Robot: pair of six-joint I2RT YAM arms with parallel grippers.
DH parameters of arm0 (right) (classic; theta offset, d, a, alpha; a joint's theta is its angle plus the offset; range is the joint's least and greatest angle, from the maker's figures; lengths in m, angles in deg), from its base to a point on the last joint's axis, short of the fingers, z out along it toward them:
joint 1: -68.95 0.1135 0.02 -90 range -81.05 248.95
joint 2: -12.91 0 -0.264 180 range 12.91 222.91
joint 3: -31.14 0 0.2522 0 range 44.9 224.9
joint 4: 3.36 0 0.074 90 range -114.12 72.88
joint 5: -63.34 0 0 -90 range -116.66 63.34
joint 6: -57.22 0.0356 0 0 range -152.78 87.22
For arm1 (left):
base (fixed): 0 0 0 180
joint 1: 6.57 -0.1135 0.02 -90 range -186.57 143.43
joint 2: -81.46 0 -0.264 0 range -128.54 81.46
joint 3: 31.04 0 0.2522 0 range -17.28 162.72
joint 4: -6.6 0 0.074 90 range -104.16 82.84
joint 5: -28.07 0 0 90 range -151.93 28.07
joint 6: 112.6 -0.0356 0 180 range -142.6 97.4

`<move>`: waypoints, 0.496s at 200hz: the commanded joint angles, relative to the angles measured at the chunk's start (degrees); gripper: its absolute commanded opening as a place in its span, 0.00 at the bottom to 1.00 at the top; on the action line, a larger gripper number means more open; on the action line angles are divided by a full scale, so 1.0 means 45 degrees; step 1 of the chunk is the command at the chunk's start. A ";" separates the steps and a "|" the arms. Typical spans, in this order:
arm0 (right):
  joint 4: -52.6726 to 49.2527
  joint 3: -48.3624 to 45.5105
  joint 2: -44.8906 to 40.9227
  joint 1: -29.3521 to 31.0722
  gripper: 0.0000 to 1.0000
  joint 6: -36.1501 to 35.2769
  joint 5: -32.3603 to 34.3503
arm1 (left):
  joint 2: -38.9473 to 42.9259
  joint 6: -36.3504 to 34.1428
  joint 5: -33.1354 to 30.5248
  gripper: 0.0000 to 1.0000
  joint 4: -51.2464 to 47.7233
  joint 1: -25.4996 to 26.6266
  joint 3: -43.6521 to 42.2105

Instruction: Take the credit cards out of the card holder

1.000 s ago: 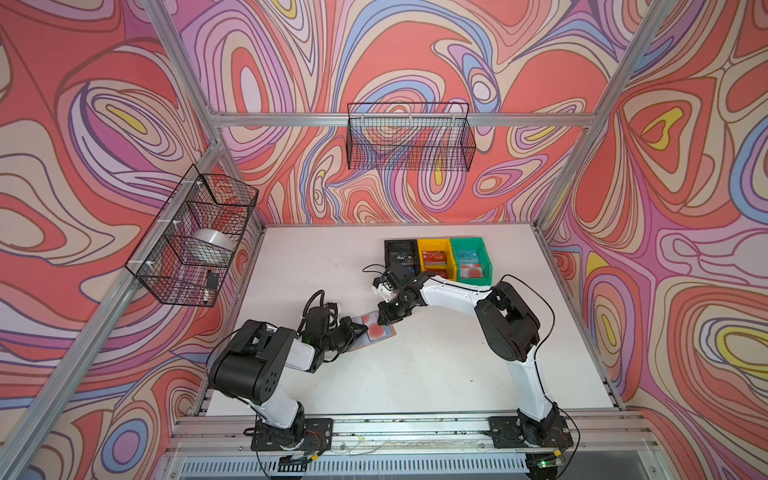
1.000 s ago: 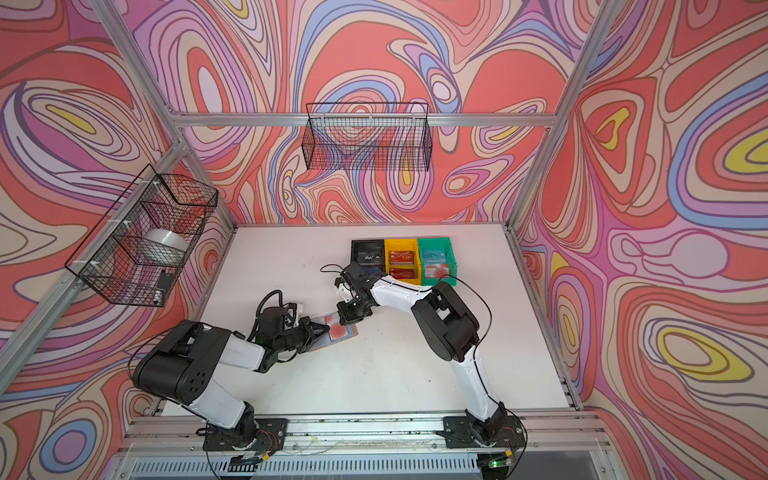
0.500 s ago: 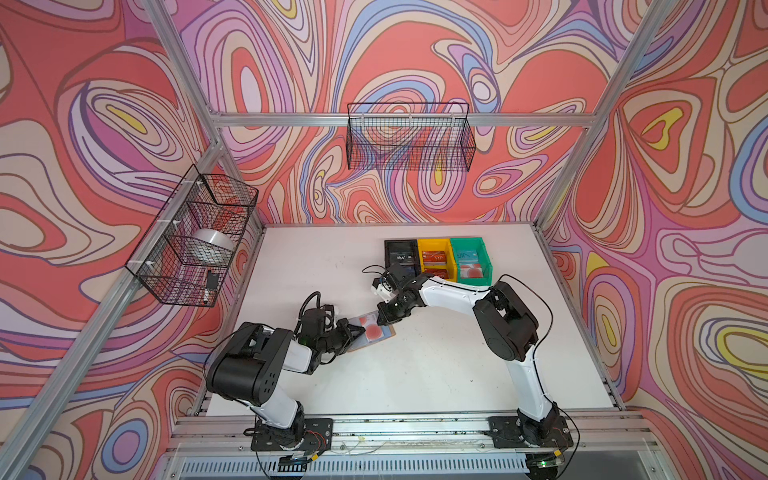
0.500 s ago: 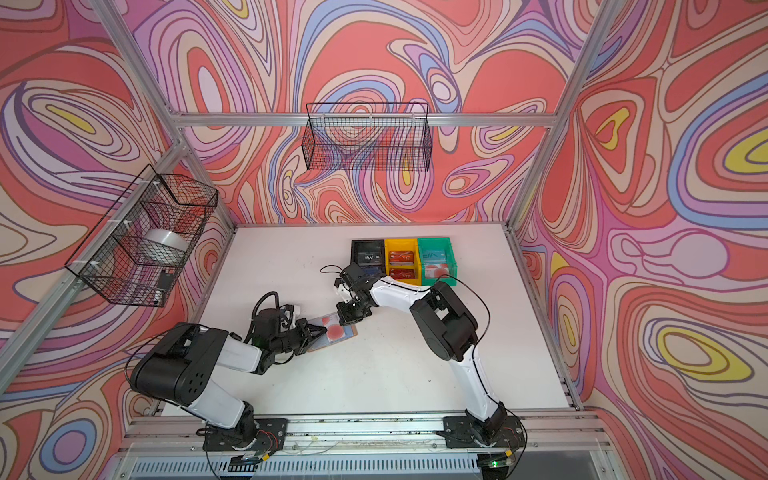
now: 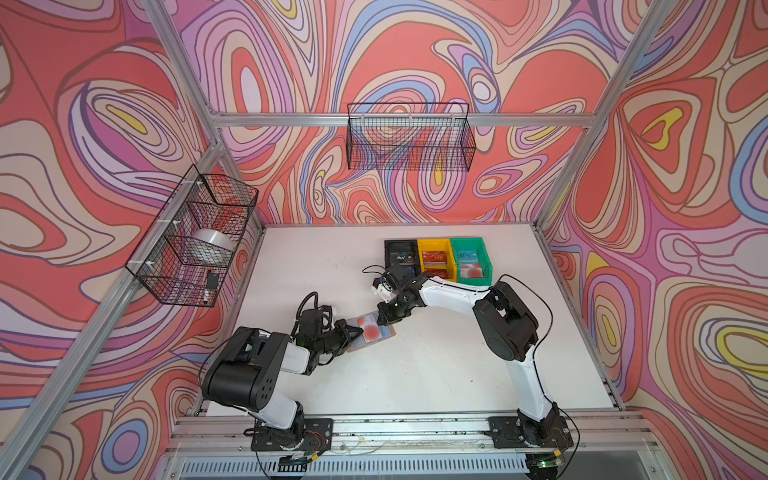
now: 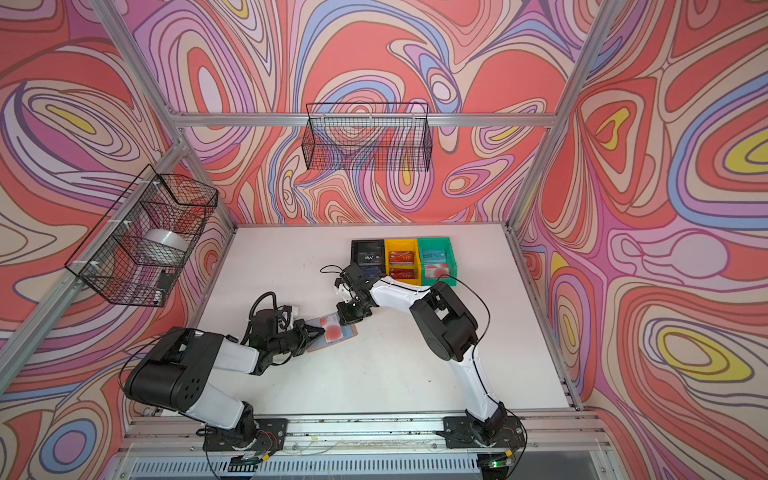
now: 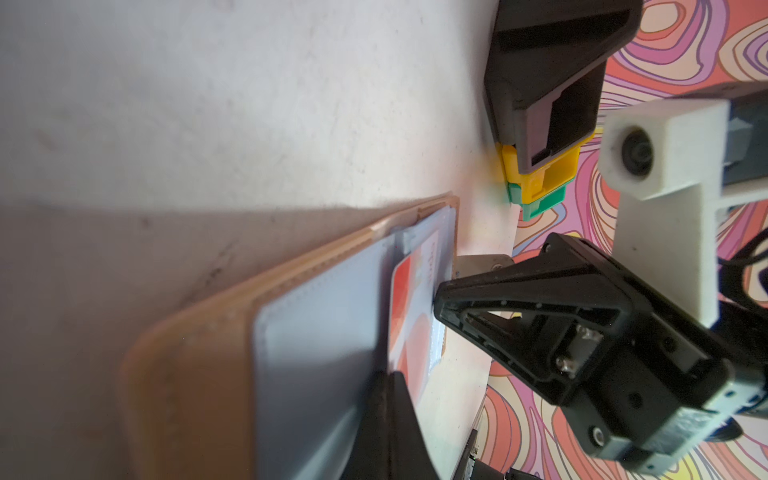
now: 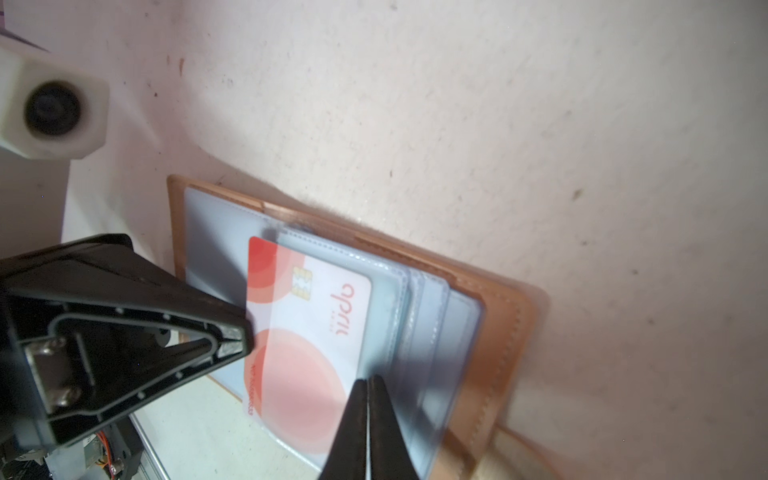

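1. White tabletop [image 5: 436,374] inside a swirl-patterned enclosure. The work sits left of centre, and both arms converge on it.
2. Card holder [image 8: 498,316]: it lies open and flat on the table, tan cover down, its clear leaves fanned upward.
3. Credit card [image 8: 316,316]: this is the pale one with red circles. It is part-way out of its clear sleeve [image 8: 388,316], with one whole edge bare and the rest under plastic.
4. Left gripper [image 8: 239,332]: the jaws are closed on the card's exposed edge. Right gripper [image 8: 368,386]: the jaws are closed tight with the tips at the sleeve's opposite side. I cannot tell whether they pinch it or only press on it.
5. Judgement: I would draw the card straight along the sleeve's opening, low and level, while the right gripper stops the holder from following. A twist risks jamming the corners in the seam.
6. Not established:
   - No maroon card shows.
   - The deeper leaves overlap, so I cannot read what they hold.
   - The cover's corner nearest the right wrist camera is blurred.
   - In both top views the holder is too small for detail.
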 commanded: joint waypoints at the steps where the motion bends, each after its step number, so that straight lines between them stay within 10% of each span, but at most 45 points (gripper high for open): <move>1: -0.0385 -0.0316 0.0510 0.0027 0.08 0.0036 0.0586 | 0.0516 -0.0480 -0.0151 0.00 -0.1515 -0.0271 -0.0307; 99: -0.0836 0.0094 0.0328 0.0024 0.11 -0.0179 0.0368 | 0.6984 -0.2803 -0.1531 0.00 -1.0211 -0.0646 0.1132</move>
